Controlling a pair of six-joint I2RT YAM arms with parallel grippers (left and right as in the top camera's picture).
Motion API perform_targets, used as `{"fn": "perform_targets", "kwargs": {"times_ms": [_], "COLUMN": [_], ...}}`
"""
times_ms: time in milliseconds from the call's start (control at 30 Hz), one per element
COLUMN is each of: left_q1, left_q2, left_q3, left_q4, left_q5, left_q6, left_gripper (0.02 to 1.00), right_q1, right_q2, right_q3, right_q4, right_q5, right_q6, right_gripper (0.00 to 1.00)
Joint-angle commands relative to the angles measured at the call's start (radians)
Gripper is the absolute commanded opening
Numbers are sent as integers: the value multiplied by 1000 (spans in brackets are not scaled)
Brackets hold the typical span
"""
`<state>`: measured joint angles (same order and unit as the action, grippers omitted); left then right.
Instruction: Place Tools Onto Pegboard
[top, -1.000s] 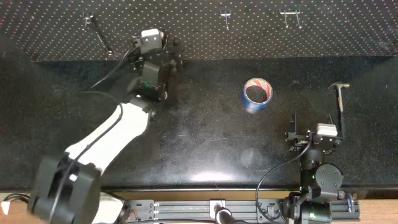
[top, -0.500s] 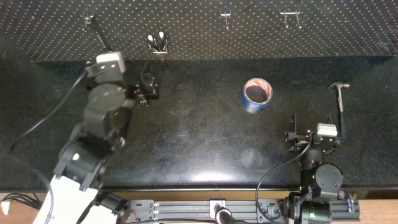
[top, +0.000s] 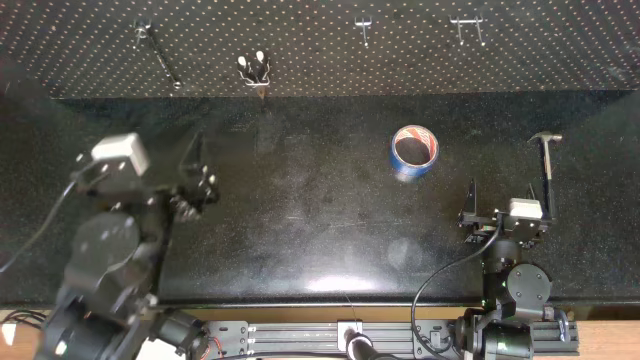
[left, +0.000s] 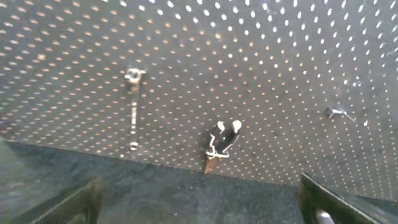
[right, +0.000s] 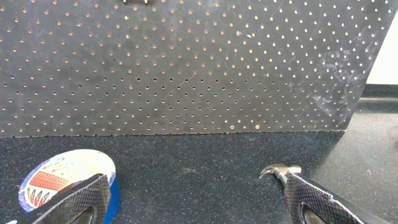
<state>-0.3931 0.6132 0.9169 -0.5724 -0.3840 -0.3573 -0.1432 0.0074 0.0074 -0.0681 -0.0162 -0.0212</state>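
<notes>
Left fingers (left: 78, 204), right fingers (right: 69, 202): wide, empty.

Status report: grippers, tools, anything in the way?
Left gripper open, right gripper open, both empty. Wrench and two-handled tool on pegboard; tape roll, hammer on table. Nothing blocks the hammer.

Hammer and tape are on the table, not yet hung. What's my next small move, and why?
Probably ease the right gripper sideways over the hammer handle: the hammer lies right beside it, closer than the tape roll, the gripper's jaws stand open and empty, and a bare double hook waits on the pegboard above.
</notes>
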Motion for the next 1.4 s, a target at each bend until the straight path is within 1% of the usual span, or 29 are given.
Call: {"fn": "perform_targets", "kwargs": {"times_ms": [33,100,167,267,433,467,567,633,700,733,767,800,833,867,967,1400], "left_q1": [199,290,319,321,321,321,321,320,321,321,321,321,321,321,321,321], "left_q2": [-111,-166,-244,-396,-579,-603,-609,-610,-610,-610,-610,-610,-610,-610,-610,-610], "left_q3": [-41,-123,-249,-466,-730,-779,-907,-911,-911,-911,-911,-911,-911,-911,-911,-911], "left_q4": [-27,56,204,417,649,681,771,668,628,626,619,581,539,493,500,500], "left_q5": [64,155,206,232,246,261,360,374,371,384,416,471,492,500,494,497], "left_q6": [32,32,32,33,33,38,72,79,116,151,194,269,301,322,422,418], "left_gripper": [996,996,993,996,998,998,996,996,996,996,996,996,996,996,993,996], "right_q1": [-5,-5,-5,-5,-5,-5,-5,-5,-5,-5,-5,-5,-5,-5,-5,-5], "right_q2": [-6,-6,-6,-6,-6,-6,-6,-6,-6,-6,-6,-6,-6,-6,-6,-6], "right_q3": [-3,-3,-3,-3,-3,-3,-3,-3,-3,-3,-3,-3,-3,-3,-3,-3], "right_q4": [-5,-5,-5,-5,-5,-5,-5,-5,-5,-5,-5,-5,-5,-5,-5,-5], "right_q5": [8,8,8,8,8,8,8,8,8,8,8,8,8,8,8,8], "right_q6": [-10,-10,-10,-10,-10,-10,-10,-10,-10,-10,-10,-10,-10,-10,-10,-10], "right_gripper": [919,921,919,919,921,921,919,923,919,921,921,919,919,921,919,921]}}
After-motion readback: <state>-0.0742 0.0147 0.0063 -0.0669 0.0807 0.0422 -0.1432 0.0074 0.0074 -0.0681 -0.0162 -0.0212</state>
